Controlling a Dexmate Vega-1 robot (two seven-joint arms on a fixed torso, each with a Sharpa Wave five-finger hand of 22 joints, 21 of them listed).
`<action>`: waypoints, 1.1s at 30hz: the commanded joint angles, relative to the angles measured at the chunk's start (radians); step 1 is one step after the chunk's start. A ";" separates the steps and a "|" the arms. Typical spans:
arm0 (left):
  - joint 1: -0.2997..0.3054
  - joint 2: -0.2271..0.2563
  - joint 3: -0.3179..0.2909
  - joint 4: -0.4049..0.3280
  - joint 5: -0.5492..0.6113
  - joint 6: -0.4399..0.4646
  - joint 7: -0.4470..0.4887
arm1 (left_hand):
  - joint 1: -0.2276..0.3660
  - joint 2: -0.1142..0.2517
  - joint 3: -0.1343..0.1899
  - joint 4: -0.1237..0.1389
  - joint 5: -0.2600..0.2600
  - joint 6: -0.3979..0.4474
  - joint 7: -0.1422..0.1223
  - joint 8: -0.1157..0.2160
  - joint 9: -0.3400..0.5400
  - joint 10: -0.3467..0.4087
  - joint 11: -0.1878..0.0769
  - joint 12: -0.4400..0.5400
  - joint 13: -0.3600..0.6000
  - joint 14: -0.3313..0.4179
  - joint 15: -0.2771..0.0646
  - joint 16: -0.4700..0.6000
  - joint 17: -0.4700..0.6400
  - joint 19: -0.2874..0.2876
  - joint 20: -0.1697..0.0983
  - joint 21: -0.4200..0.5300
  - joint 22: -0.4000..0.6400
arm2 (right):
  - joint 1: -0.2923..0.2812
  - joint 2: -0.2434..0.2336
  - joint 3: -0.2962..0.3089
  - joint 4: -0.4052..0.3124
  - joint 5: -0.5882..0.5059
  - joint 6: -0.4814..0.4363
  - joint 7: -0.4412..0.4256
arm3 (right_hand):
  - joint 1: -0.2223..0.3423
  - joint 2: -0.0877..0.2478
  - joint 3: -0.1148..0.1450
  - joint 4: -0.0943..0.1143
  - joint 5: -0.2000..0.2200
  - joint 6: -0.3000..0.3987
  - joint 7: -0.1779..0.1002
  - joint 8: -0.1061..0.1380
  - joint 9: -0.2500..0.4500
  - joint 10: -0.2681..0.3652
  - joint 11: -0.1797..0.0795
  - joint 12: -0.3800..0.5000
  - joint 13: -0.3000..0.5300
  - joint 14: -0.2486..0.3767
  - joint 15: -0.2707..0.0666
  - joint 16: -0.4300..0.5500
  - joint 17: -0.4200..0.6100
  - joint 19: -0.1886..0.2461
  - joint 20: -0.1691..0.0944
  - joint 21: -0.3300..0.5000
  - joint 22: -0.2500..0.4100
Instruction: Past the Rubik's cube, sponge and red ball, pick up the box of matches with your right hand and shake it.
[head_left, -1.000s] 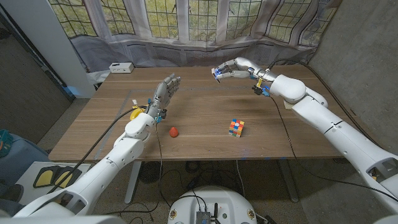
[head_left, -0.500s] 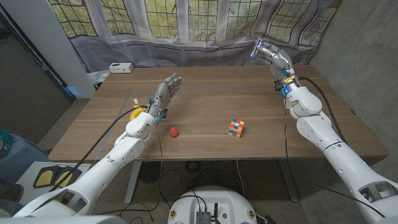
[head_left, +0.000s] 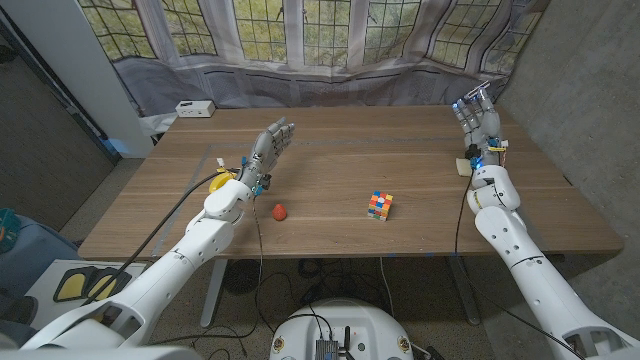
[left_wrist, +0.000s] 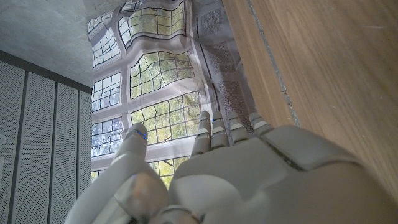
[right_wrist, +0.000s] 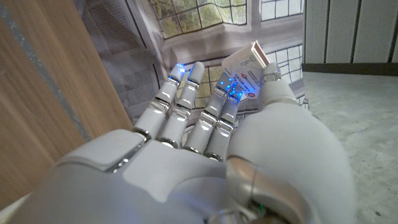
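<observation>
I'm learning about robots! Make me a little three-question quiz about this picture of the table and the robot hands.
1. True or false: the right robot hand holds the box of matches up off the table.
2. Which thing lies nearest the Rubik's cube? A) the red ball B) the white box at the far corner C) the yellow thing beside the left arm
3. Fill in: the left robot hand holds ____.

Key: 1 true. 2 A. 3 nothing; its fingers are apart.
</observation>
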 joint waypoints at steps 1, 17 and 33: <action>0.006 0.001 0.001 -0.011 0.001 0.004 0.003 | 0.006 0.007 0.009 -0.002 -0.001 0.010 0.000 0.000 0.006 0.005 0.004 0.001 0.001 0.000 0.011 -0.001 0.002 -0.004 0.004 0.003 0.005 | -0.009 -0.067 -0.017 -0.001 -0.029 -0.042 0.053 | 0.023 0.028 0.008 0.000 0.003 0.017 -0.019 0.000 0.002 -0.002 -0.004 0.001 0.003 0.008 -0.064 -0.002 0.002 0.011 -0.004 0.004 0.003; 0.031 0.013 -0.006 -0.042 0.003 0.003 0.021 | 0.006 0.007 0.010 -0.002 -0.001 0.009 -0.002 -0.001 0.006 0.004 0.001 0.000 0.001 0.000 0.011 -0.001 0.002 -0.003 0.006 0.004 0.005 | 0.078 -0.236 -0.155 -0.088 -0.502 0.084 0.120 | 0.032 0.032 0.007 -0.005 0.002 0.024 -0.015 0.000 0.002 0.004 0.002 0.002 0.002 0.015 -0.061 0.001 0.005 0.024 -0.004 0.008 0.004; 0.052 0.021 -0.018 -0.059 0.002 -0.011 0.032 | 0.007 0.006 0.010 -0.003 -0.002 0.011 -0.002 0.000 0.006 0.005 0.005 0.000 0.001 0.000 0.011 -0.001 0.002 -0.003 0.005 0.004 0.005 | 0.184 -0.466 -0.333 -0.416 -1.344 -0.288 0.046 | 0.037 0.024 0.004 -0.011 0.002 0.045 -0.013 0.005 0.001 0.013 0.001 0.003 0.002 0.019 -0.064 -0.002 0.002 0.033 -0.005 0.011 0.004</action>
